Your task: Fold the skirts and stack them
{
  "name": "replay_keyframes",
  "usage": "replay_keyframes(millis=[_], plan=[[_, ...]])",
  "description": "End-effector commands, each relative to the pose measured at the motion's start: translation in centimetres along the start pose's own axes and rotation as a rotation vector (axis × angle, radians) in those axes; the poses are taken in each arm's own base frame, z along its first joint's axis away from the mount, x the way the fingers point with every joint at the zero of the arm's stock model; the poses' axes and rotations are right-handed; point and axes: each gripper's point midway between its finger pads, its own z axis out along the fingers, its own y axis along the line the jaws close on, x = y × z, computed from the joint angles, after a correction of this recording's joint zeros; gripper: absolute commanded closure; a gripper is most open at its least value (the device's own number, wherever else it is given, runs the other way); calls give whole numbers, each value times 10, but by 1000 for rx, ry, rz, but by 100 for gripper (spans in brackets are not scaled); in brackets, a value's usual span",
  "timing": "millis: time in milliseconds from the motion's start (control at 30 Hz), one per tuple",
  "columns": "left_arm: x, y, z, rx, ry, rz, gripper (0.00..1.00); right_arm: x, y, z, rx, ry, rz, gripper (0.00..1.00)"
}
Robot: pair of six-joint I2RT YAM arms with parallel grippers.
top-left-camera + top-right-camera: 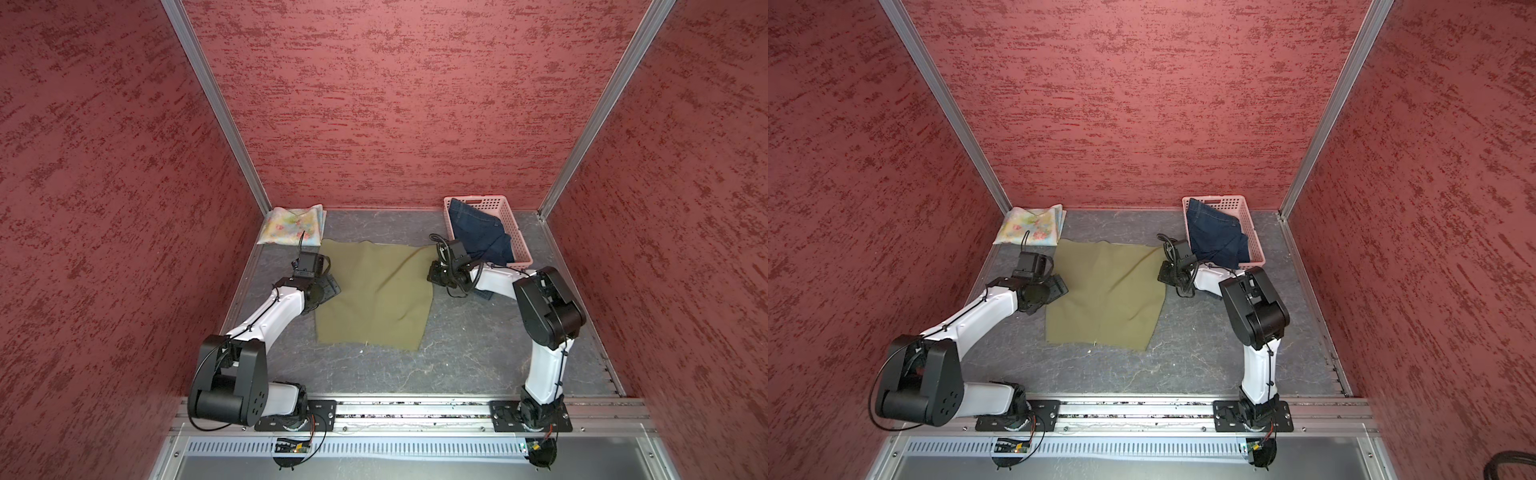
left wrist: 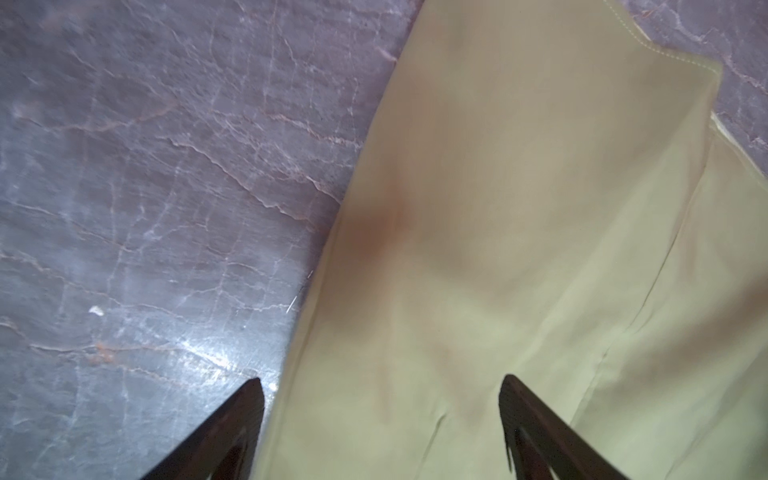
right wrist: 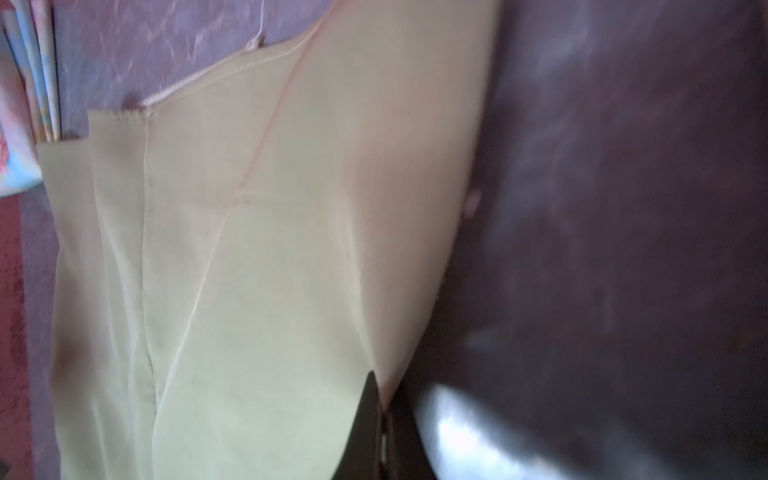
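Mid-table: olive-green skirt lies spread on the table, right between the 2 grippers. L gripper: jaws spread wide, nothing held. It sits over the skirt's edge on its own side, w/ one finger above bare table & the other above cloth. Whether the tips touch anything, can't tell. R gripper: jaws pressed together, pinching the olive-green skirt's edge on the opposite side. In the R wrist view the cloth narrows into the shut tips. In both top views a raised crease runs from that pinch diagonally across the fabric toward the L gripper's side. The rest of the skirt lies flat, its near hem closer to the arm bases than either gripper.

Just beyond the L gripper, in the far corner, is the floral skirt, folded, its near corner close to the olive one's far edge. Just beyond & outward of the R gripper, the denim skirt sits bunched in the pink basket, part of it draped over the basket's rim on the gripper side
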Motion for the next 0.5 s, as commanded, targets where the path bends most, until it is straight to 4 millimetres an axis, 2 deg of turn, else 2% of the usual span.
replay_keyframes(millis=[0, 100, 167, 200, 333, 467], plan=[[1, 10, -3, -51, -18, 7, 11, -29, -4, 2, -1, -5, -70, 100], [2, 12, 0, -62, -15, 8, 11, -51, 8, 7, -51, -13, -93, 98], [1, 13, 2, -72, -17, 9, 11, -58, 17, 8, -85, -11, -113, 90], [-1, 12, 3, -77, -18, 13, 11, -59, 21, 6, -99, -10, -122, 82], [-7, 6, 14, -86, -11, 26, 11, -55, 28, -11, -142, -39, -134, 58], [-12, 1, 30, -105, 3, 41, 12, -41, 39, -33, -208, -56, -147, 51]])
